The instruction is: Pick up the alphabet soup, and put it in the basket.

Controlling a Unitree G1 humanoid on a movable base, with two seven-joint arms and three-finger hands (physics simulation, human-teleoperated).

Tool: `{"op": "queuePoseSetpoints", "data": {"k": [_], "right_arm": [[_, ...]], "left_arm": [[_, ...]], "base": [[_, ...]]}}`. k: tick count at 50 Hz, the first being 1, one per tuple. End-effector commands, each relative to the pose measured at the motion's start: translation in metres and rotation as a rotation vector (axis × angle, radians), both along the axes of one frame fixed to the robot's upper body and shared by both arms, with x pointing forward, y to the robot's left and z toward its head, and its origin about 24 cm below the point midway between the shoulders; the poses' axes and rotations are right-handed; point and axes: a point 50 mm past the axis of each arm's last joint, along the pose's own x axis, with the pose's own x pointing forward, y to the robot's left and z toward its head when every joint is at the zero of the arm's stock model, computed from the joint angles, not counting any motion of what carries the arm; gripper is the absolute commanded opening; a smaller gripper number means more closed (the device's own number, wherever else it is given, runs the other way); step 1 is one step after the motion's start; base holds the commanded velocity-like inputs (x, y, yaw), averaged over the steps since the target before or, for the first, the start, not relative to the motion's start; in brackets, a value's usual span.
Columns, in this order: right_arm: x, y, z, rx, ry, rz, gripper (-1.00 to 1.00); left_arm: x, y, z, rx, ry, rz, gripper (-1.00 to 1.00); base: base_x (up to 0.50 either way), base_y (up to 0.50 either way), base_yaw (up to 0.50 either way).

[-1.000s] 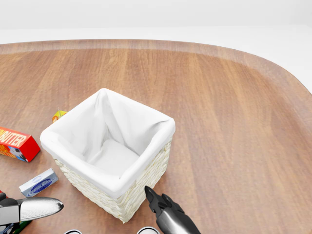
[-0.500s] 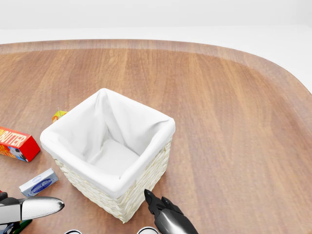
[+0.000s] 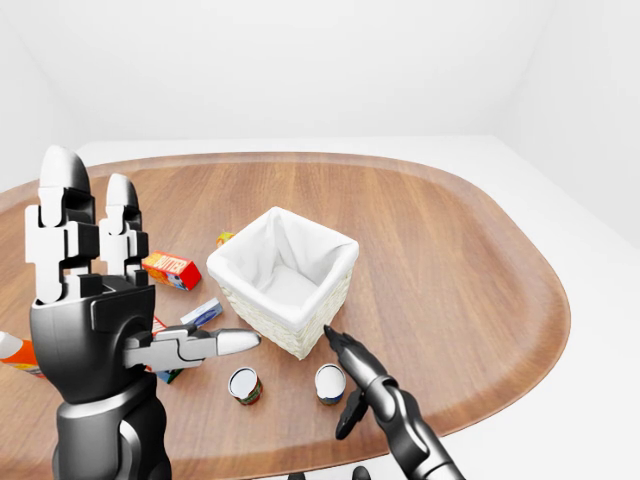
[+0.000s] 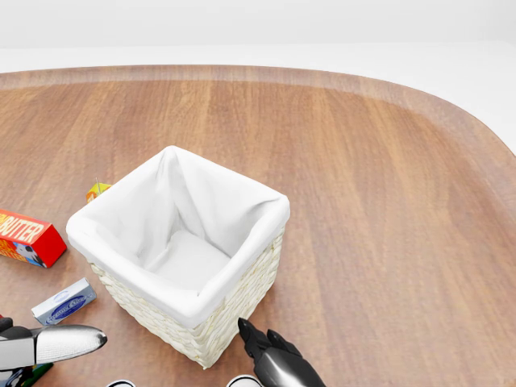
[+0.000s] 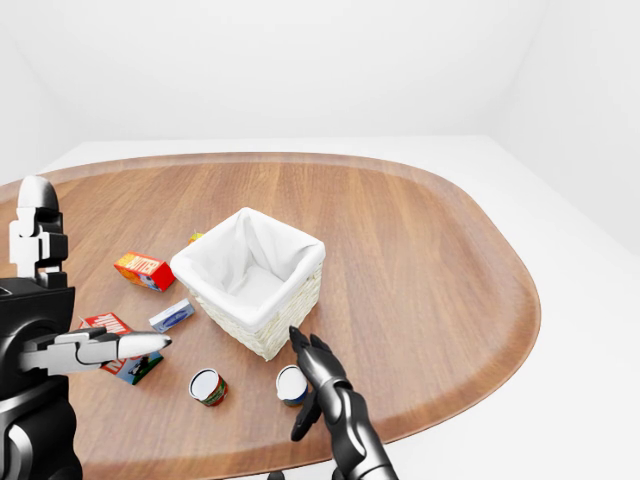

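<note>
Right hand (image 5: 312, 385) low in the right-eye view, dark fingers (image 5: 300, 343) spread and empty, tips up toward the wicker wall of the basket (image 5: 290, 305), thumb hanging apart below. Just to its left, almost under the palm: the alphabet soup (image 5: 289, 384), a can standing on the wooden table (image 5: 420, 260), light end up, just beside the basket's lower corner; contact with the fingers impossible to judge. A second can (image 5: 207, 387) further left, red and green on its side, also standing upright, near but apart from the first. Left hand (image 3: 95, 300) raised large at the left of the left-eye view, white-segmented fingers (image 3: 62, 230) upright, silver thumb pointing right, wide open, holding nothing. Beyond the thumb tip, a small blue and white box (image 4: 64, 301) flat on the wood near the basket's left wall. Further left, a red butter box (image 4: 28, 239), well apart from the basket. A small yellow-orange item (image 4: 97, 190) peeking out past the basket's upper-left rim, too hidden to identify. A red packet (image 5: 120, 340) with a dark corner partly under the left thumb in the right-eye view. Basket lined with white cloth, standing upright, nothing visible inside.
</note>
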Motion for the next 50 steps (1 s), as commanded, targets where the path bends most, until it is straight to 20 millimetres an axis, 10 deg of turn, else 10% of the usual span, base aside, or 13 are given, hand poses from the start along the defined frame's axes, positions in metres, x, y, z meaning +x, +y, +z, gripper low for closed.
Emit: {"op": "queuePoseSetpoints", "data": {"k": [1,50], "right_arm": [[0.001,0.0,-0.005,-0.026,0.009,0.001,1.0],[0.002,0.01,-0.006,-0.023,-0.013,0.092,1.0]], "left_arm": [[0.0,0.0,0.0,0.0,-0.002,0.0,1.0],[0.004,0.0,-0.003,0.001,0.019,-0.002,1.0]], "base": [[0.0,0.0,0.0],[0.0,0.0,0.0]]}}
